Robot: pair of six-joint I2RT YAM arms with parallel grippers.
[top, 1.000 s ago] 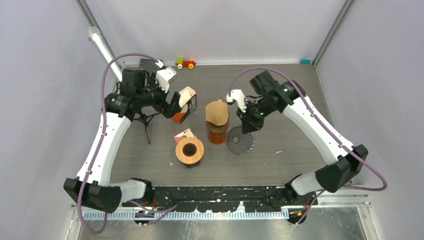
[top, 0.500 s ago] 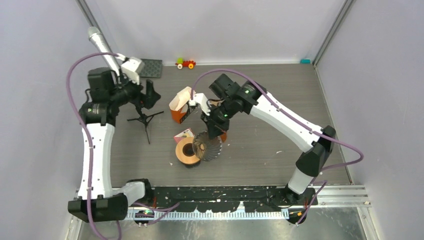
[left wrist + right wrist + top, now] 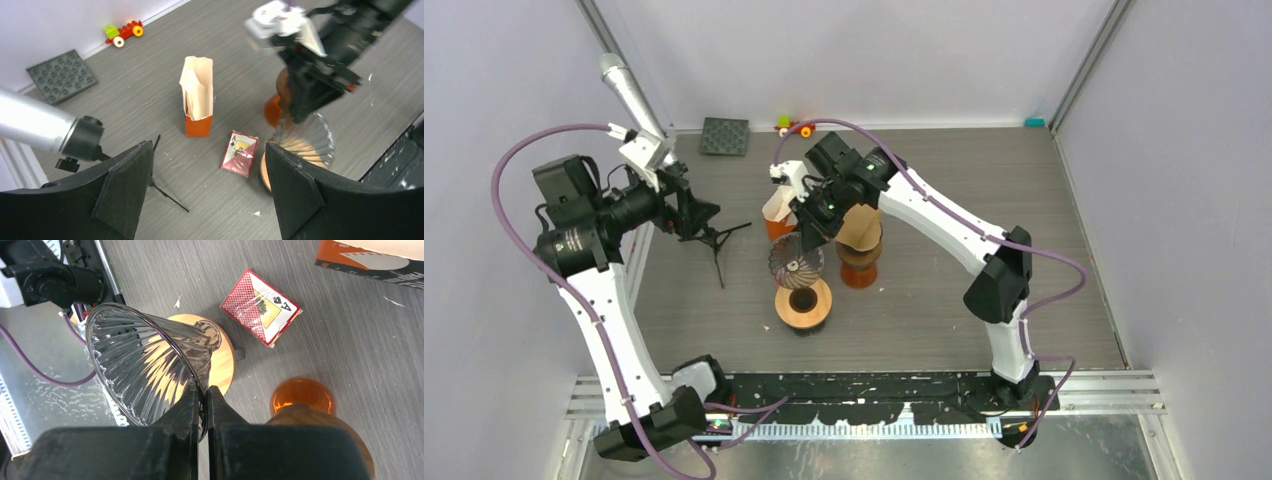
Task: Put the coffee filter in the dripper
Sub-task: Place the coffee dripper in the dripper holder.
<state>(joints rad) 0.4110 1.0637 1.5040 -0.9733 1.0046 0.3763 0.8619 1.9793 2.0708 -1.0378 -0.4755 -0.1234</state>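
The dripper (image 3: 796, 262), a ribbed clear glass cone, hangs tilted just above a round wooden stand (image 3: 803, 305). My right gripper (image 3: 810, 232) is shut on its rim; in the right wrist view the gripper (image 3: 202, 395) pinches the glass dripper (image 3: 145, 370) over the stand (image 3: 225, 357). Pale coffee filters stand in an orange box (image 3: 778, 212), (image 3: 198, 95). Another brown filter (image 3: 859, 222) sits on an amber carafe (image 3: 859, 268). My left gripper (image 3: 692, 208) is open and empty, far left near the tripod; its wrist view (image 3: 207, 152) looks down at the floor.
A red card deck (image 3: 240, 153), (image 3: 260, 307) lies beside the stand. A silver microphone (image 3: 629, 90) on a black tripod (image 3: 714, 240) stands at the left. A black studded plate (image 3: 725, 136) and toy car (image 3: 795, 126) lie at the back.
My right arm swung left, carrying the dripper from right of the carafe to above the wooden stand. My left gripper drew back left.
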